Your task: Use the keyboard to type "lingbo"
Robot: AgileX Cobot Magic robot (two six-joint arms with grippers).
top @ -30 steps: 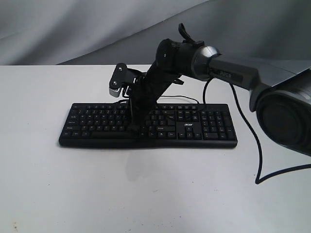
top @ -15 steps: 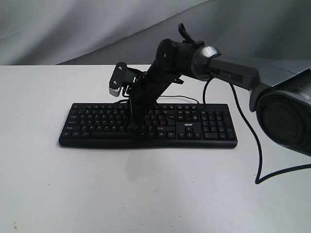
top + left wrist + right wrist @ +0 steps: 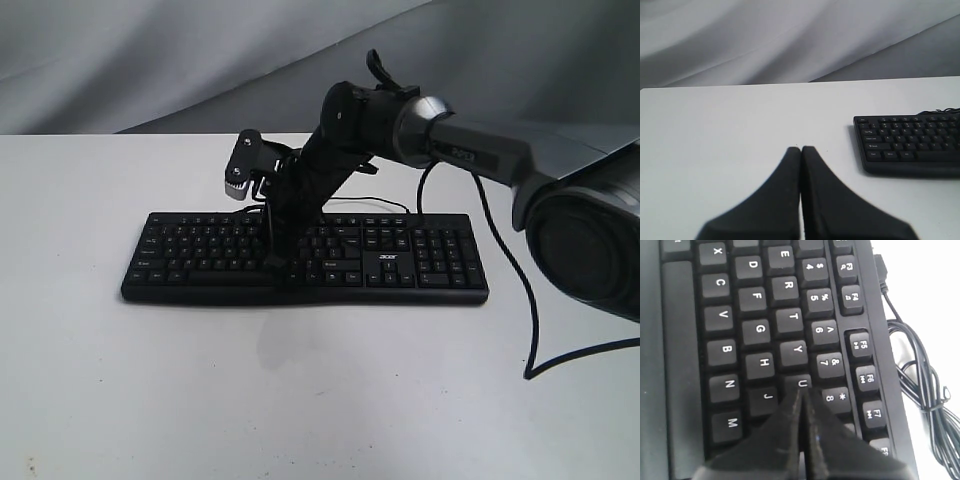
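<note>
The black keyboard lies flat across the middle of the white table. My right gripper reaches over from the right and points down onto its middle letter keys. In the right wrist view the gripper is shut and holds nothing. Its tips are at the edge of the U key, between J and 8. My left gripper is shut and empty, well above the bare table beside the keyboard's Ctrl and Shift end. It does not show in the exterior view.
The keyboard's thin black cable lies coiled on the table behind the function-key row. A thicker black cable hangs from the right arm down to the table at the right. Grey cloth forms the backdrop.
The right gripper's tip has shifted only a few pixels over the middle keys, staying shut. Nothing else has visibly moved.
</note>
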